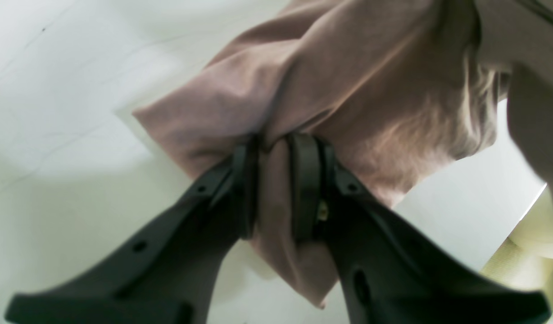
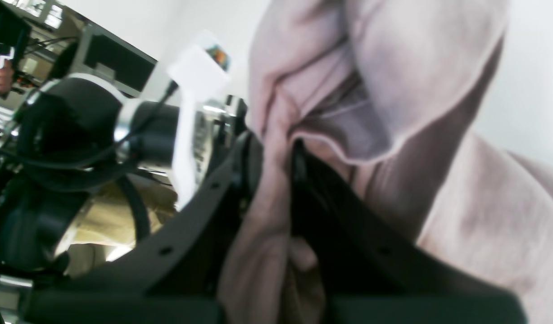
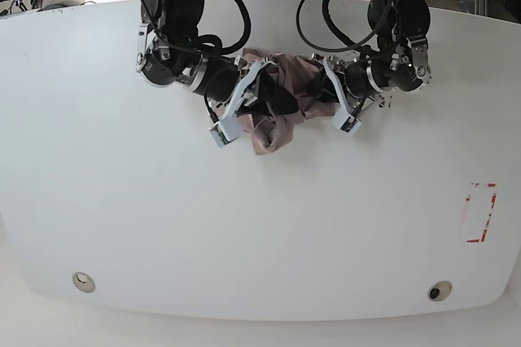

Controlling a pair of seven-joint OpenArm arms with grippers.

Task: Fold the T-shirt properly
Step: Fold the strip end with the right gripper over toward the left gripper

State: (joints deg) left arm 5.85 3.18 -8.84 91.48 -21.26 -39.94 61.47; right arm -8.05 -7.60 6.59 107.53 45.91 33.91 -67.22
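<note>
Mauve-pink cotton, soft and heavily creased: the T-shirt hangs bunched between the two arms over the far middle of the white table, its lowest fold drooping toward the surface; whether it touches there cannot be told. The left gripper pinches a gathered fold of cloth between its dark fingers, with a tail of fabric hanging out below the jaws. The right gripper is likewise clamped on a thick twist of the garment, near what looks like a hemmed edge. Judged risks: both grips appear to hold several layers at once rather than a single corner or seam, so drawing the arms apart could spread the shirt crookedly or leave it twisted; a bundled pinch of this kind may also slip under tension and drop one side; and, since the arms stand close together with cables near the cloth, fabric could snag on a wrist housing. No container appears in any view; a small red-outlined marking lies on the table, well apart from the garment.
</note>
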